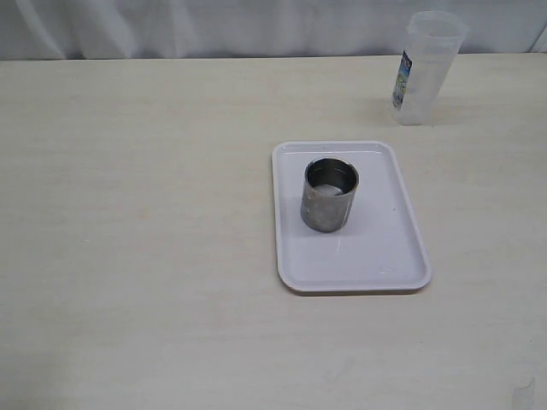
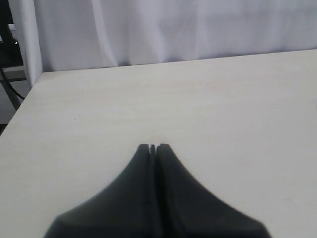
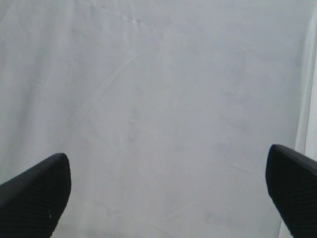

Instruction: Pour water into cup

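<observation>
A short steel cup (image 1: 329, 194) stands upright on a white tray (image 1: 376, 256) right of the table's middle. A tall translucent plastic pitcher (image 1: 426, 68) with a blue label stands at the far right of the table, apart from the tray. Water cannot be made out in either vessel. Neither arm shows in the exterior view. My left gripper (image 2: 153, 147) is shut, empty, over bare table. My right gripper (image 3: 166, 171) is open wide with nothing between its fingers, facing a white curtain (image 3: 163, 99).
A white curtain (image 1: 214, 26) hangs behind the table's far edge. The table's left edge and the curtain's end (image 2: 22, 39) show in the left wrist view.
</observation>
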{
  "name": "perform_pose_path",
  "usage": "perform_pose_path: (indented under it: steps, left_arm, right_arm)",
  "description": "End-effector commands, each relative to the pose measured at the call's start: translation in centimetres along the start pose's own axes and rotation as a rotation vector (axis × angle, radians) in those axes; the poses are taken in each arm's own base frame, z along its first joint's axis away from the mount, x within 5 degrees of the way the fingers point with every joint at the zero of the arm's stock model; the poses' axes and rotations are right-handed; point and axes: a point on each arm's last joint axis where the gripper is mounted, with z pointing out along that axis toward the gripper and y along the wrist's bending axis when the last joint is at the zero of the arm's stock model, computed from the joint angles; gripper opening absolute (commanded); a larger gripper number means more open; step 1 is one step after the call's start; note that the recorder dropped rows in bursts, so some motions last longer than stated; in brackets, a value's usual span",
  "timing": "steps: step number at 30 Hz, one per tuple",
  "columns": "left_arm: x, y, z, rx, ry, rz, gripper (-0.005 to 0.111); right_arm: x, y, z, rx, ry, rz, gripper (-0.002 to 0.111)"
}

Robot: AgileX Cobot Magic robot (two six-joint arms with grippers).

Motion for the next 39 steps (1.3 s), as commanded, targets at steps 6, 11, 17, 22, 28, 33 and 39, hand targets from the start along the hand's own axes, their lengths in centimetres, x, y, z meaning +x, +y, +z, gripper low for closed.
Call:
perform_pose_path:
  steps: [6,11,17,22,28,33,39]
  left_arm:
    - [0.0,0.0,0.0,-0.003,-0.007,-0.006,0.0]
    - [0.0,0.0,0.0,-0.003,-0.007,-0.006,0.0]
    - [0.0,0.0,0.0,-0.003,-0.007,-0.006,0.0]
    - [0.0,0.0,0.0,-0.003,-0.009,-0.006,0.0]
    - [0.0,0.0,0.0,-0.003,-0.009,-0.006,0.0]
    - [0.0,0.0,0.0,-0.003,-0.009,-0.006,0.0]
    - [0.0,0.0,0.0,-0.003,-0.009,-0.006,0.0]
  right_arm:
    - [1.6,-0.6,-0.4,0.014,0.163,-0.042,0.11]
    - [2.7,-0.4,-0.6,-0.01,0.291,-0.058,0.11]
    - [4.7,-0.1,-1.5,-0.044,0.534,-0.022,0.11]
    - [5.3,0.1,-1.9,-0.051,0.606,0.025,0.11]
    - [5.8,0.2,-2.3,-0.061,0.684,0.041,0.11]
    - [6.1,0.3,-2.5,-0.046,0.725,0.097,0.11]
    - [6.3,0.3,-2.7,-0.048,0.751,0.101,0.11]
